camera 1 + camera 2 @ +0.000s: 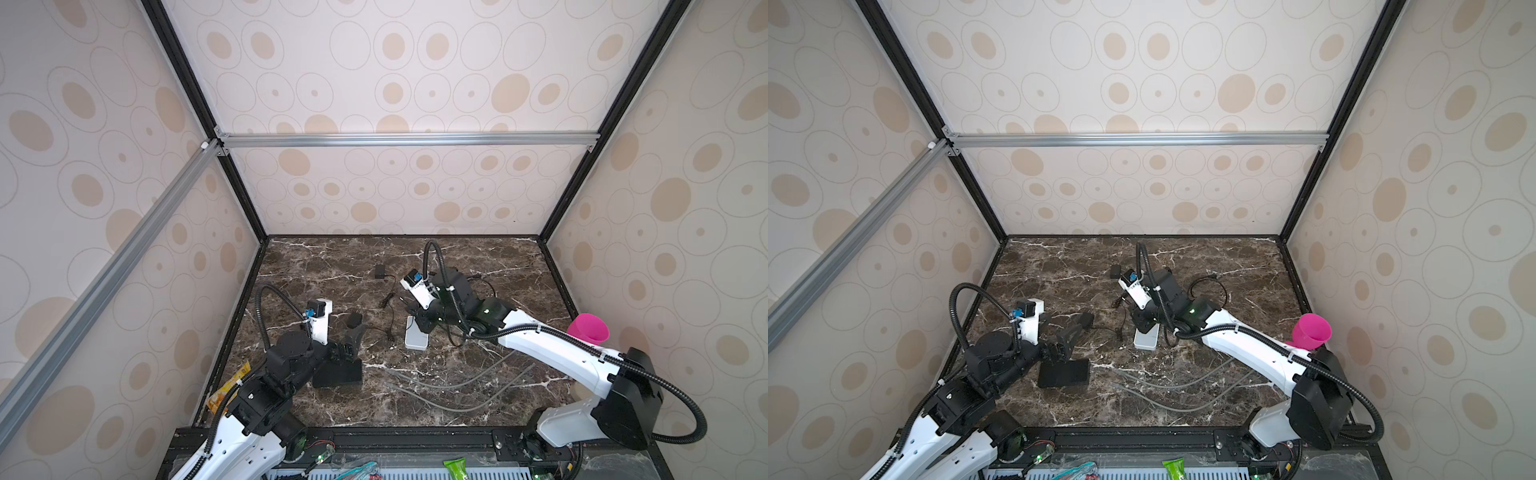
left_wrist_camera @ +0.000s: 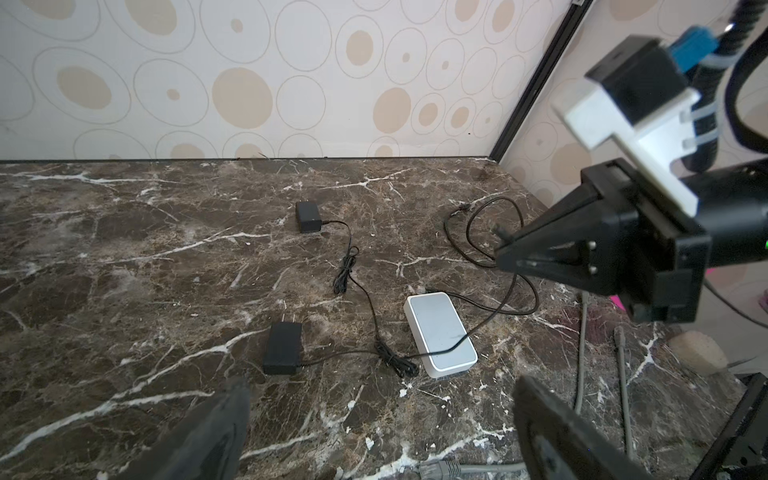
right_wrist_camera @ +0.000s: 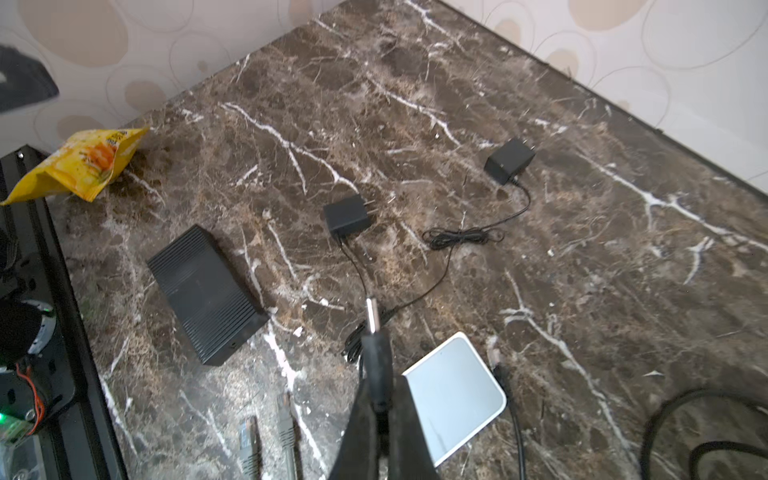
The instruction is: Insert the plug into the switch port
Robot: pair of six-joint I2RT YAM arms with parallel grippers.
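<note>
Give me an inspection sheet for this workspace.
Surface: dark marble table, white-veined.
Job's things: plug held above the table beside the white switch; not yet inserted.
Clutter: black box, snack bag, pink cup.
Grippers: right gripper shut on the plug; left gripper open, empty.
Cables: two adapters with thin black cords; grey network cables lying loose.
Surroundings: patterned walls, metal frame.

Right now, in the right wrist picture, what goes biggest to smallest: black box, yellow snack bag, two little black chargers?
Largest: black box.
Next: yellow snack bag.
Smallest: the charger by the black box and the farther charger. They look alike, so I won't rank them.
</note>
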